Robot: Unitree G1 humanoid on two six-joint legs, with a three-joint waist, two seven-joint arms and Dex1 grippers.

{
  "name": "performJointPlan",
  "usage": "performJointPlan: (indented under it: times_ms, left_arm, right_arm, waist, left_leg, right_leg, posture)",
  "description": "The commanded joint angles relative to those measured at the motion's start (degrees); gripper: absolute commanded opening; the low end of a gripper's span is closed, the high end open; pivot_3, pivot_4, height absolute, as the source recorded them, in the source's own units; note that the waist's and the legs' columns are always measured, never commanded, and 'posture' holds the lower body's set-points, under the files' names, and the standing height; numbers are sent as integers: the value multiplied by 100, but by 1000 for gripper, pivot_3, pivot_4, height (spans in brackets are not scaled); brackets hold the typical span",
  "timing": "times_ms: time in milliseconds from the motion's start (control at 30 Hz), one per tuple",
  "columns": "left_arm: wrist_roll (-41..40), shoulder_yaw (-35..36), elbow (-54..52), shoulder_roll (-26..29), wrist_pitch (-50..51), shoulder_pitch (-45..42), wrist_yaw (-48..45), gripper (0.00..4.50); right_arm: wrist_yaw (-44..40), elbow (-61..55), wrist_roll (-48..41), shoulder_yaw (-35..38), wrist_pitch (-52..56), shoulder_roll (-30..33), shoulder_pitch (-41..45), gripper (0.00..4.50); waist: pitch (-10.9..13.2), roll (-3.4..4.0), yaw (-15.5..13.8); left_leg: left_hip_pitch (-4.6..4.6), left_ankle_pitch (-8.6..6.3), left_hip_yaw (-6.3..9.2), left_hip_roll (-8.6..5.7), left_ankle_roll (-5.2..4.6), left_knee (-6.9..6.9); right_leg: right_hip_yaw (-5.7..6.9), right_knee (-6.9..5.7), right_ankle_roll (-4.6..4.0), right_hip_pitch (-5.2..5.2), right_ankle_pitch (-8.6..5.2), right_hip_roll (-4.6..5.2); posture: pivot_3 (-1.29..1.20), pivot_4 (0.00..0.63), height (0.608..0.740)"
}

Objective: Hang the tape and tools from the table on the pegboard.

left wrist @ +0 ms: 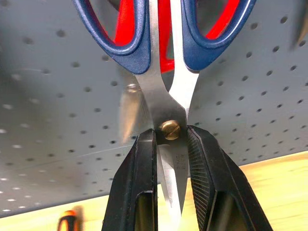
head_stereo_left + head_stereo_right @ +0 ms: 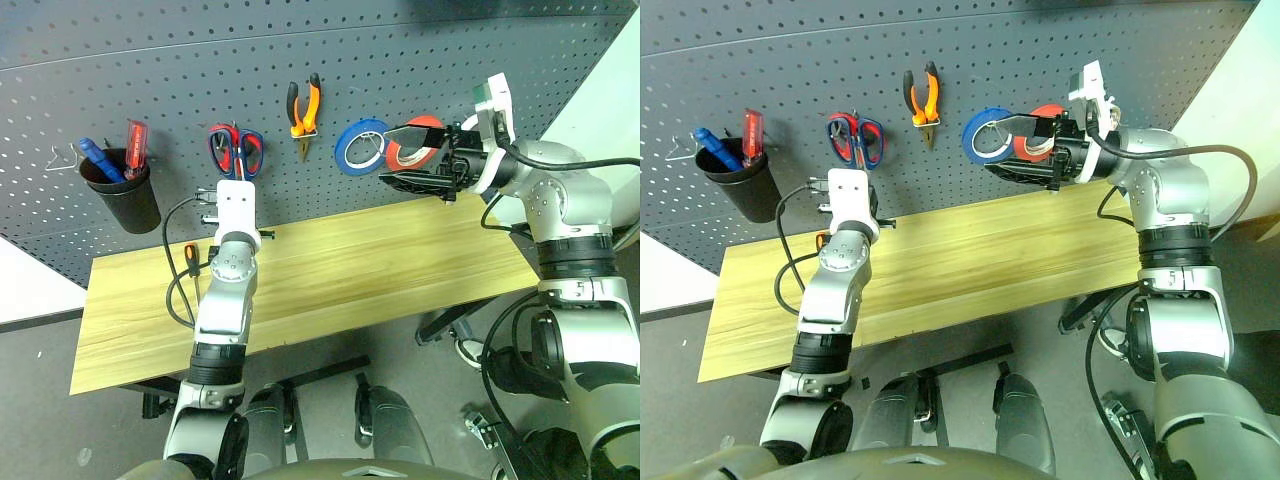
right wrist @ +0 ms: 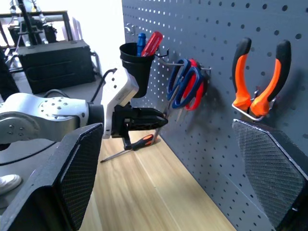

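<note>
My left gripper (image 1: 171,192) pinching blue-handled scissors (image 1: 163,62) by blades just under pivot screw, handles up against pegboard (image 2: 300,70), overlapping red-handled scissors (image 3: 196,86) hanging there. My right gripper (image 2: 405,155) spread wide, holding nothing, level in front of blue tape roll (image 2: 358,146) and red-orange tape roll (image 2: 428,135) on pegboard. Pliers (image 2: 304,112) hang on hook between scissors and tape rolls. Small orange-black screwdriver (image 3: 130,147) lies on desk (image 2: 380,270) near pegboard, just beside left arm. Black cup (image 2: 125,195) hangs far left.
</note>
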State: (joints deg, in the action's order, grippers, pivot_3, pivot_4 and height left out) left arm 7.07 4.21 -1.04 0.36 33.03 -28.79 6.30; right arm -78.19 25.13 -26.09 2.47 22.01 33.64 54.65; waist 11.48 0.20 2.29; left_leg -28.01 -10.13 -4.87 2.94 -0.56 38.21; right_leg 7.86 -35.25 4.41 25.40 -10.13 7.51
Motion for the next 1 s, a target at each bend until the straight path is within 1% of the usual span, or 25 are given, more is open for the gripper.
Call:
performJointPlan:
  times_ms: [33,67,133,267,400,533,600,700,767,867,900,933,967,1000]
  left_arm:
    - [-240,45,-43,156,217,-120,-327,876]
    - [-346,101,-77,133,250,-122,-361,1247]
    - [-333,80,-133,195,151,-94,-348,1806]
    - [-419,234,-395,180,156,-53,-244,3116]
    - [-464,302,-1178,331,144,215,-307,4431]
    - [-390,19,-2110,836,-176,946,-814,4483]
    - [-731,176,-2514,978,-246,1480,-1171,4483]
    - [-898,378,-2922,1243,-466,2241,-1494,4483]
    - [-930,440,-3037,1335,-511,2492,-1538,4483]
    - [-874,742,-2936,1252,-150,2648,-1178,4483]
    - [-861,812,-2848,1225,-21,2655,-1079,4483]
    - [-806,837,-2726,1218,80,2643,-989,4483]
    - [-791,870,-2606,1198,231,2614,-910,4483]
    - [-777,870,-2542,1192,335,2590,-855,4483]
  right_arm:
    - [46,-127,-69,146,-128,-5,60,4500]
    - [54,-130,-67,149,-134,-2,52,4500]
    - [72,-127,-47,148,-165,11,37,4500]
    - [72,-175,-56,157,-177,51,-29,4500]
    - [73,-301,-100,209,-96,146,-176,4500]
    - [54,-480,-166,198,56,192,-312,4500]
    - [48,-604,-191,143,188,178,-369,4500]
    - [79,-777,-195,8,438,108,-484,4500]
    - [109,-849,-188,-54,550,92,-550,4500]
    - [161,-1033,-220,-198,751,2,-705,4500]
    - [190,-1091,-232,-254,820,-48,-750,4500]
    - [238,-1119,-237,-292,876,-115,-775,4500]
    - [286,-1140,-245,-320,928,-180,-786,4500]
    - [315,-1151,-249,-326,960,-212,-789,4500]
  waist:
    - [-2,1,5]
    - [-2,1,9]
    - [-2,1,8]
    - [-2,1,2]
    - [-3,1,1]
    - [-4,3,14]
    - [-7,7,16]
    - [-8,8,6]
    - [-9,8,-4]
    - [-10,10,-72]
    - [-19,26,-99]
    - [-34,47,-126]
    - [-36,44,-145]
    - [-39,37,-164]
  left_leg:
    - [1,1,0,0,0,0]
    - [2,2,-1,0,1,0]
    - [2,4,-2,0,0,0]
    - [2,6,-2,0,0,0]
    - [3,7,-1,0,1,0]
    - [5,4,-4,1,8,-1]
    - [9,1,-5,1,13,-4]
    - [20,0,-9,3,15,-8]
    - [24,-1,-8,6,16,-9]
    - [20,-2,-6,17,16,-16]
    - [14,-2,-8,35,16,-17]
    - [-8,-3,-10,76,16,-18]
    - [-40,-3,-6,100,16,-31]
    - [-41,-2,-10,128,16,-63]
  right_leg:
    - [0,-1,0,0,0,0]
    - [0,-1,1,-1,0,0]
    - [-1,-1,1,-1,1,-1]
    - [-1,-2,2,-2,1,-1]
    - [-1,-3,1,-2,1,-1]
    - [-2,-3,1,-2,1,-1]
    - [-7,-3,0,-2,1,-2]
    - [-13,-2,-2,-5,-1,-2]
    - [-13,0,-20,-8,-12,-3]
    - [-10,19,-18,-7,-4,-12]
    - [-10,32,-20,-8,7,-21]
    - [-8,78,-27,-10,48,-56]
    - [4,158,-38,-4,106,-97]
    - [-11,159,-48,6,123,-100]
  posture:
    - [-83,97,740]
    - [-82,98,740]
    - [-82,98,740]
    - [-74,98,740]
    - [-63,99,740]
    - [-53,102,740]
    - [-45,105,740]
    - [-24,111,740]
    - [-8,115,740]
    - [12,120,740]
    - [21,123,740]
    - [31,126,740]
    - [35,128,740]
    - [39,132,740]
